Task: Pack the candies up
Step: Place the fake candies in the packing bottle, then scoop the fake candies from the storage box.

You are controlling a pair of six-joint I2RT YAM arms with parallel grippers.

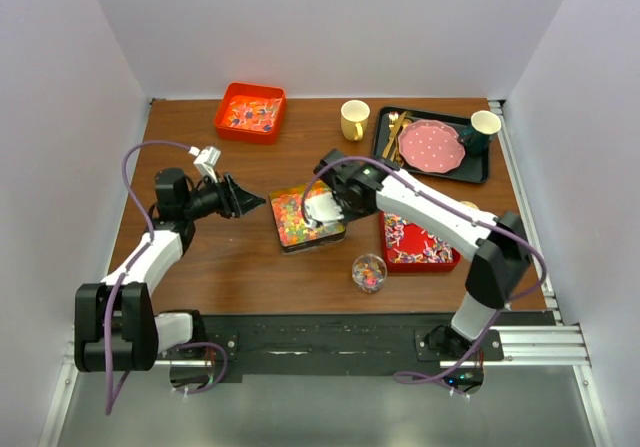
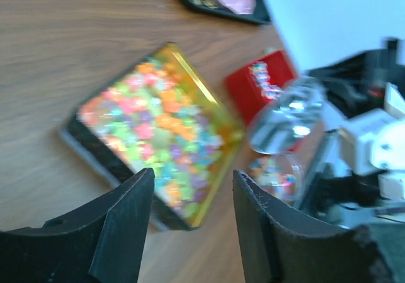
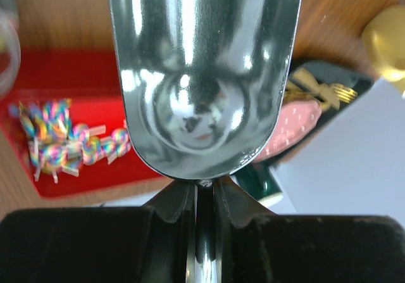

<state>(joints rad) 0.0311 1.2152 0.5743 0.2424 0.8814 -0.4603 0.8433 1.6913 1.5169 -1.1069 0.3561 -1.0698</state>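
Glossy red-yellow-green gummies fill a black and gold tray (image 1: pixel 303 220) at the table's middle, also in the left wrist view (image 2: pixel 158 128). Rainbow swirl lollipops lie in a red tray (image 1: pixel 418 243), also in the right wrist view (image 3: pixel 60 145). Orange-red candies sit in an orange tray (image 1: pixel 250 113) at the back. A small clear cup (image 1: pixel 369 272) holds a few candies. My right gripper (image 1: pixel 343 191) is shut on the handle of an empty metal scoop (image 3: pixel 202 74), which hangs over the gummy tray's right edge. My left gripper (image 1: pixel 252 203) is open and empty, just left of the gummy tray.
A yellow mug (image 1: pixel 354 119) stands at the back. A black tray (image 1: pixel 478 172) at the back right holds a pink dotted plate (image 1: pixel 432 145), gold cutlery and a dark green cup (image 1: pixel 482 127). White walls close the table on three sides.
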